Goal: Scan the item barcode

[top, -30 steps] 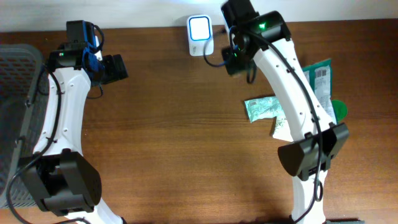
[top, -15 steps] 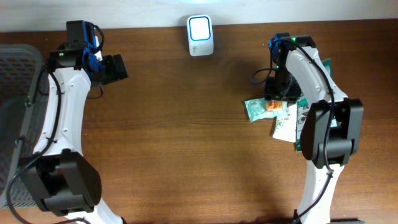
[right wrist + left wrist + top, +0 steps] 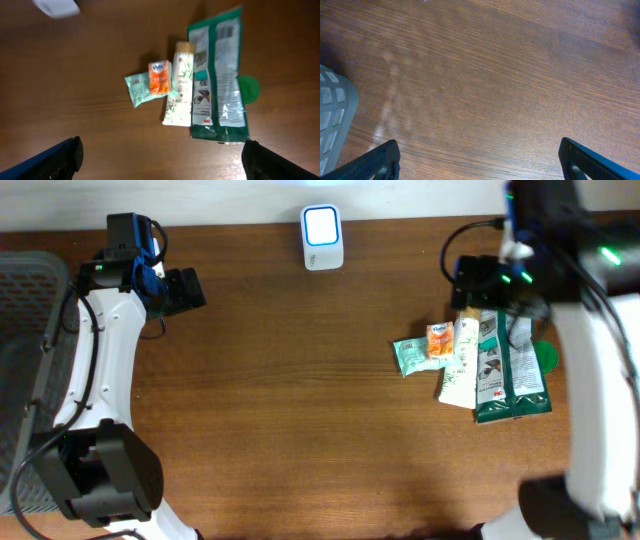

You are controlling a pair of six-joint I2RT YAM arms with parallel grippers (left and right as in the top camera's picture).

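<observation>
A small orange packet lies on the table, partly over a mint-green sachet and beside a white tube. The white barcode scanner stands at the table's far edge, its window lit. My right gripper hangs blurred, high above this pile. In the right wrist view it is open and empty, with the orange packet far below it. My left gripper stays at the far left, open over bare wood.
A green-and-white bag and a green disc lie right of the tube. A grey mesh basket sits at the table's left edge, its corner showing in the left wrist view.
My right gripper came from the scanner down to the pile, opened and let go of the orange packet, then rose. The left arm has not moved.
</observation>
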